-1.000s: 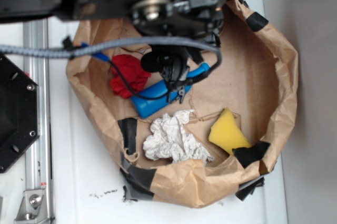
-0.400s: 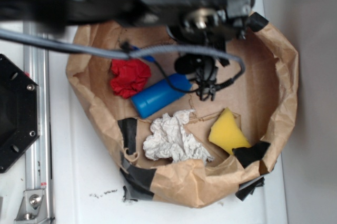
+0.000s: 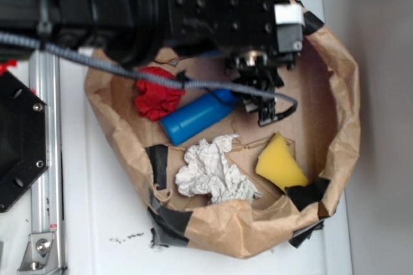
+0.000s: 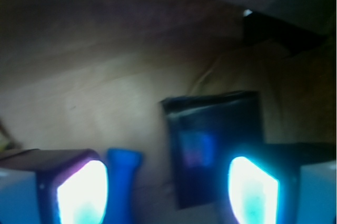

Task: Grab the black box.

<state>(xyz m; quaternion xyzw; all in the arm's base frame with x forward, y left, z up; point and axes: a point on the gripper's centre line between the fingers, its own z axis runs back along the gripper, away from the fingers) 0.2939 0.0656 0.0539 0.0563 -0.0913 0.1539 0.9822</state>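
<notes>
The black box (image 4: pixel 213 145) lies flat on brown paper in the wrist view, glossy and square, just ahead of the gripper (image 4: pixel 167 192) and nearer its right pad. The two glowing pads (image 4: pixel 81 192) stand wide apart with nothing gripped, so the gripper is open. In the exterior view the gripper (image 3: pixel 266 108) hangs inside the paper bag, by the blue cylinder's right end. There the arm hides the box.
The brown paper bag (image 3: pixel 342 113) also holds a blue cylinder (image 3: pixel 193 117), a red cloth (image 3: pixel 158 94) and crumpled white paper (image 3: pixel 210 172). Black tape strips (image 3: pixel 158 162) patch its wall. A black hexagonal plate (image 3: pixel 16 146) and a metal rail (image 3: pixel 45 159) stand to the left.
The arm has moved a little to the right, from over the blue cylinder to its right end. The objects have not moved.
</notes>
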